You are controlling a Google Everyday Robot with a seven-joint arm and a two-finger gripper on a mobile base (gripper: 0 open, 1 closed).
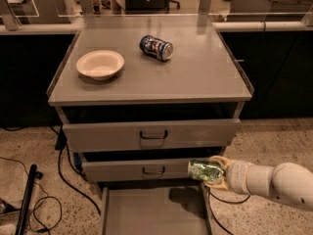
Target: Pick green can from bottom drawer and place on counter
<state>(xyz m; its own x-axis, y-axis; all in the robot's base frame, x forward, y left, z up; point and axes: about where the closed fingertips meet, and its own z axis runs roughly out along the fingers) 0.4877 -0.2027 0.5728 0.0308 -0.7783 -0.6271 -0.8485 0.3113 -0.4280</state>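
1. Camera view: the gripper [213, 173] hangs at the lower right of the scene, reaching in from the right on a white arm [266, 180].
2. Its jaws are clenched on the green can [202, 170], one tan finger above the can and one below. The can sticks out leftward from the jaws with its long axis roughly level.
3. Below and to the left of the jaws lies the bottom drawer [146, 213], pulled out, with a plain grey floor. The can's dark shadow [183, 197] falls on that floor just under the jaws, and the can itself is clear of the floor.
4. Right behind the jaws is the right end of the middle drawer front [122, 170]. Its dark handle [153, 170] sits to the left of the jaws at about the same height.
5. Above the jaws is the upper drawer front [195, 132], slightly open.
6. Well above the jaws is the counter [205, 77].
7. On the counter, up and to the left of the jaws, a blue, white and red can [156, 48] lies on its side. A white bowl [100, 64] stands further left, apart from that can.
8. Far to the left of the jaws, black cables [66, 177] trail over the speckled floor [274, 141].
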